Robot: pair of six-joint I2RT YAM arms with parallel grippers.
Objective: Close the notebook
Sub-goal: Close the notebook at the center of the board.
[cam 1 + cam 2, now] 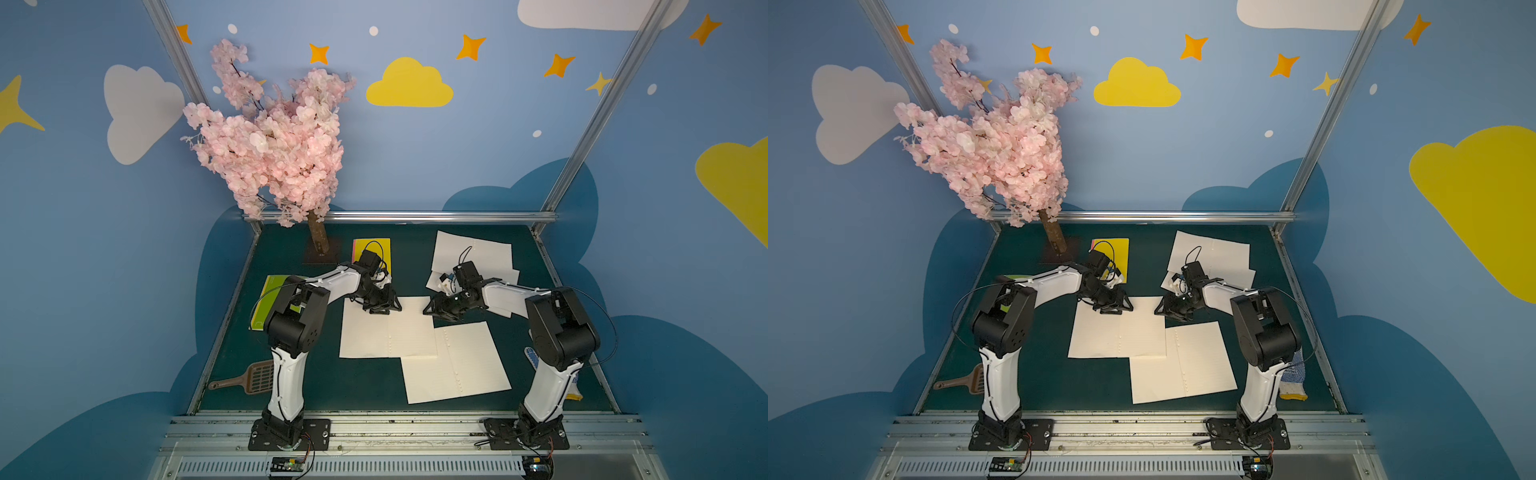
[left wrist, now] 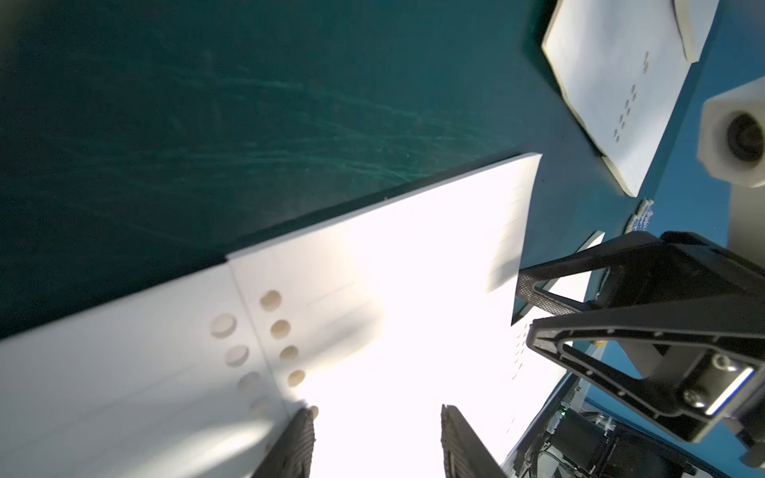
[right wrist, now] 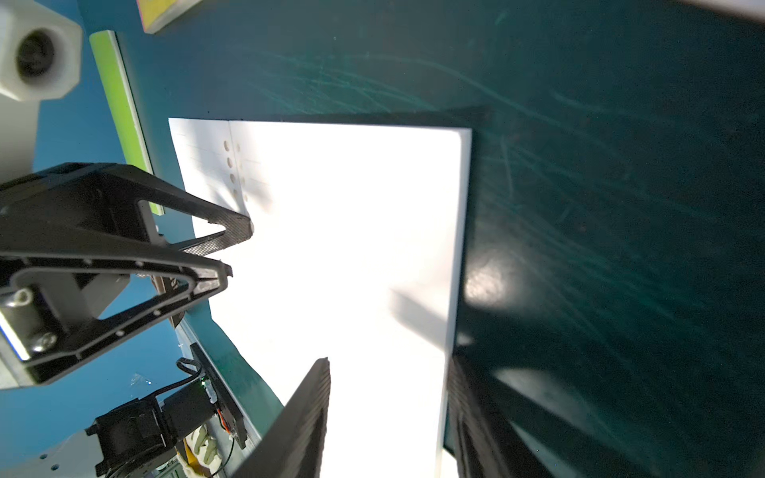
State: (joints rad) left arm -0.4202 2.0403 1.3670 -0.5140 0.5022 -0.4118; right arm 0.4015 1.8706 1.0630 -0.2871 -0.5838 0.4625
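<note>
The open notebook (image 1: 388,332) lies flat in the middle of the green mat, white pages up, with punched holes along its spine (image 2: 269,327). My left gripper (image 1: 384,309) hovers over its far edge near the spine. In the left wrist view its jaws (image 2: 374,414) are open above the bright page with nothing between them. My right gripper (image 1: 430,311) is at the notebook's far right corner. In the right wrist view it (image 3: 389,364) is open and straddles the page's right edge (image 3: 459,248), one finger over the page and one over the mat.
A second open notebook (image 1: 455,365) overlaps the first at the front right, and a third (image 1: 471,253) lies at the back right. Closed yellow (image 1: 374,247) and green (image 1: 266,307) notebooks sit on the left. A blossom tree (image 1: 318,241), a brown scoop (image 1: 249,378) and a glove (image 1: 1293,374) stand around the mat's edges.
</note>
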